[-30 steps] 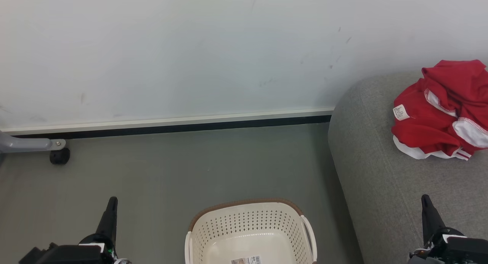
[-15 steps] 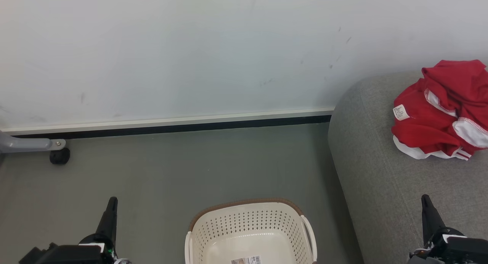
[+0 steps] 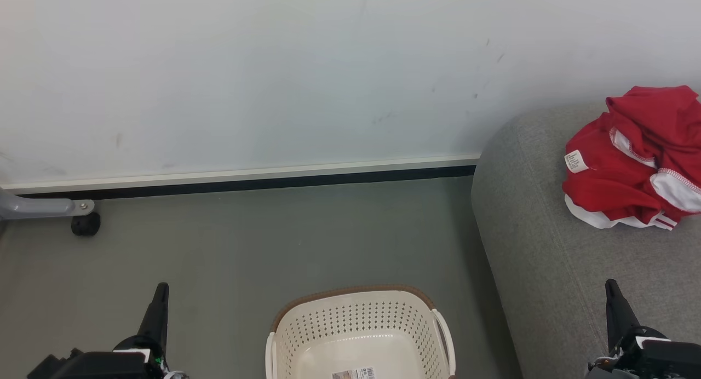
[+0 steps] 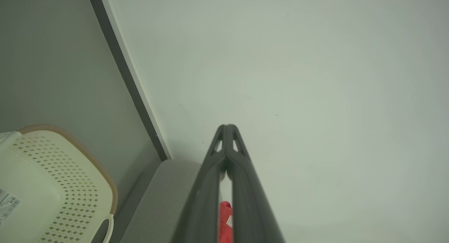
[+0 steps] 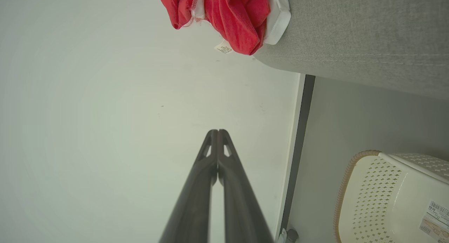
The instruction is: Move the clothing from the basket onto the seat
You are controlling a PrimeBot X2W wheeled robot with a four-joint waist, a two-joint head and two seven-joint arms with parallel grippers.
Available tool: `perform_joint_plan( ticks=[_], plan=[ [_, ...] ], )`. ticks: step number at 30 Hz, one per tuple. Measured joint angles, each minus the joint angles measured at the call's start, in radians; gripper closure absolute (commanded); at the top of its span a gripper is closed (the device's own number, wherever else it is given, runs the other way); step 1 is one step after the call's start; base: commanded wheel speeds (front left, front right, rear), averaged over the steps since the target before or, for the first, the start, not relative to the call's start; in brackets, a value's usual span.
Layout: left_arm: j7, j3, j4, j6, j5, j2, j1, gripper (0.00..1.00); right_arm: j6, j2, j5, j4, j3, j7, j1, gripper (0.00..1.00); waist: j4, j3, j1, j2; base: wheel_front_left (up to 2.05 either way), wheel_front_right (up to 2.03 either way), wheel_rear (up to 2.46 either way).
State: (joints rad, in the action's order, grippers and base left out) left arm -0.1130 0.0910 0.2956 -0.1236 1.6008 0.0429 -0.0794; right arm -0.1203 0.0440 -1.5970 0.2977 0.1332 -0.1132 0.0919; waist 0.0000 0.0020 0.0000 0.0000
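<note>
Already, clothing [image 3: 630, 165] lies near the edge of the seat [image 3: 547, 269].

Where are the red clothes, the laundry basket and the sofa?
red clothes [image 3: 613, 187], head view, red fabric in the middle of the heap
laundry basket [image 3: 356, 317], head view, perforated far wall
sofa [image 3: 547, 280], head view, bare grey upholstery

The basket [image 3: 356, 313] sits on the floor [image 3: 274, 242] between the left tool [image 3: 160, 291] and the right tool [image 3: 612, 288]; the seat [image 3: 547, 258] lies beneath the right tool; the clothing [image 3: 630, 171] rests on it, ahead of that tool
</note>
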Motion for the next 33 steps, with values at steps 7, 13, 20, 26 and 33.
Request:
perform_joint_plan(
  ticks=[7,13,20,26,33],
  plan=[
    [0.0,0.0,0.0,0.0,0.0,0.0,0.0,1.0,0.0,0.0,0.0,0.0,0.0,0.0,0.0,1.0,0.0,0.0,0.0,0.0,0.0,0.0,0.0],
    [0.0,0.0,0.0,0.0,0.0,0.0,0.0,1.0,0.0,0.0,0.0,0.0,0.0,0.0,0.0,1.0,0.0,0.0,0.0,0.0,0.0,0.0,0.0],
    [0.0,0.0,0.0,0.0,0.0,0.0,0.0,1.0,0.0,0.0,0.0,0.0,0.0,0.0,0.0,1.0,0.0,0.0,0.0,0.0001,0.0,0.0,0.0],
    [0.0,0.0,0.0,0.0,0.0,0.0,0.0,1.0,0.0,0.0,0.0,0.0,0.0,0.0,0.0,1.0,0.0,0.0,0.0,0.0,0.0,0.0,0.0],
    [0.0,0.0,0.0,0.0,0.0,0.0,0.0,1.0,0.0,0.0,0.0,0.0,0.0,0.0,0.0,1.0,0.0,0.0,0.0,0.0,0.0,0.0,0.0]
  ],
)
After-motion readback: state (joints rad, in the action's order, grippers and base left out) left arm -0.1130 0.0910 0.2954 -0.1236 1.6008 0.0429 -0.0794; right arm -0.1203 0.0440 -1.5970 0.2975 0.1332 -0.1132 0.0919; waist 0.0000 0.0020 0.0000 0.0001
